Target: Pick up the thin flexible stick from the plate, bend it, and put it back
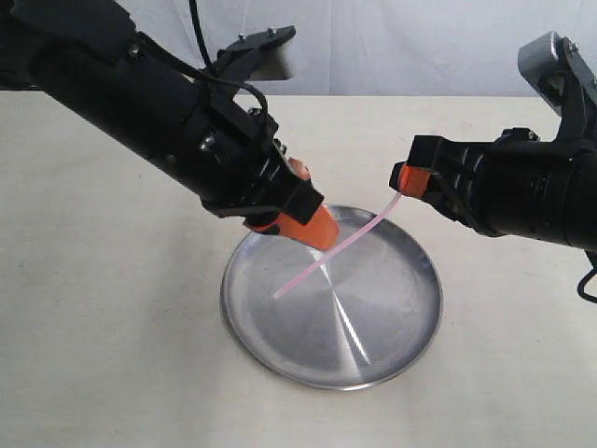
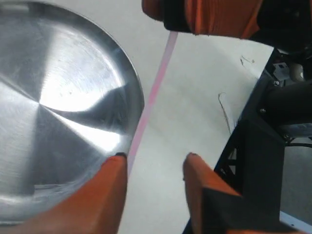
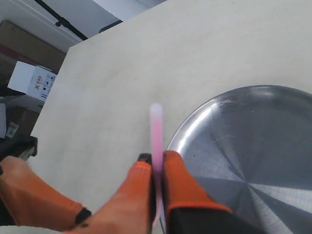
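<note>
Right gripper (image 3: 157,157): both orange fingers pressed together on one end of the thin flexible stick (image 1: 340,247); no gap shows between them apart from the stick itself.

Left gripper (image 2: 155,157): orange fingers (image 2: 114,192) standing well apart; nothing clamped; the stick and table showing between the two tips.

Stick: pale pink and very thin; it runs out ahead of the right gripper's fingertips, slanting down and away towards the left gripper; almost straight, with only a slight curve near the held end; blurred in the right wrist view.

Stick's free end: past the left fingertips, out over the plate; the stick passes one left finger on the inner side of it as the left wrist view shows it; I cannot tell whether it touches that finger; I cannot tell either whether it rests on the plate or hangs just above.

Plate (image 1: 373,327): round, shiny silver; directly below the left gripper's fingertips and below and ahead of the right gripper's; nothing lying flat in it.

Grippers to each other: facing across the plate, apart, the stick bridging the space between them.

Table (image 1: 112,355): pale and plain under the plate and both arms.
</note>
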Available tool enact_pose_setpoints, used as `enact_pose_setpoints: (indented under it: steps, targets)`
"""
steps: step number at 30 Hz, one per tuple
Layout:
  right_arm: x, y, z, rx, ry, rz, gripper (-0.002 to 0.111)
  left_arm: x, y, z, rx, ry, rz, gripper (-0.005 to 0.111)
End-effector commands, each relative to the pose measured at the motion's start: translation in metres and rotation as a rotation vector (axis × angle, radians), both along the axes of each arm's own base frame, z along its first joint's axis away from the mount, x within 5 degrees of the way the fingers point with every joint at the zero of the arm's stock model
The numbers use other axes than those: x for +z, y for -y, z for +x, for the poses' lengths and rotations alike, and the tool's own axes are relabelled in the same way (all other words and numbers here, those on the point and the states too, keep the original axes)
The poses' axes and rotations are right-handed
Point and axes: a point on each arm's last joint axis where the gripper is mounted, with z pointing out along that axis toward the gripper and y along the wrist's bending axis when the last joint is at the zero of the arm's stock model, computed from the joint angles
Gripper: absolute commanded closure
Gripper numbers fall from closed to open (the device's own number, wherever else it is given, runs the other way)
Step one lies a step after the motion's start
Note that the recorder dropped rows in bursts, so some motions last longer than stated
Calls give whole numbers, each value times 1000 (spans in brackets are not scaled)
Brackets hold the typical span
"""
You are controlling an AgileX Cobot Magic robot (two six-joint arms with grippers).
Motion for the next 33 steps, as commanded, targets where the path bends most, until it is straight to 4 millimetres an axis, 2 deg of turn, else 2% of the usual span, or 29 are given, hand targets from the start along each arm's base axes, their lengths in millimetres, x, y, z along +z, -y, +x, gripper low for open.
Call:
enact_pose_setpoints:
  steps: [1, 8, 13, 16, 20, 21, 26, 33]
  targets:
    - [-1, -1, -1, 15, 1, 0, 109, -5, 4, -4, -31, -85, -14, 53]
    - [1, -2, -1, 17, -5, 27, 109, -15, 7, -3, -41, -134, 7, 52]
    - [2, -3, -1, 18, 1, 42, 109, -28, 21, -11, -89, -167, 33, 52]
    - [2, -3, -1, 21, 3, 41, 109, -33, 28, -14, -82, -173, 46, 64]
    - [3, -3, -2, 28, 4, 45, 109, -35, 29, -9, -15, -148, 65, 104]
    - [3, -3, -2, 29, 8, 46, 109, -36, 29, -8, -9, -139, 68, 107]
    - [3, -3, -3, 35, 12, 35, 109, -33, 29, -3, 34, -88, 47, 107]
    - [1, -3, -3, 49, 20, 0, 109, -13, 27, 3, 118, 31, -33, 107]
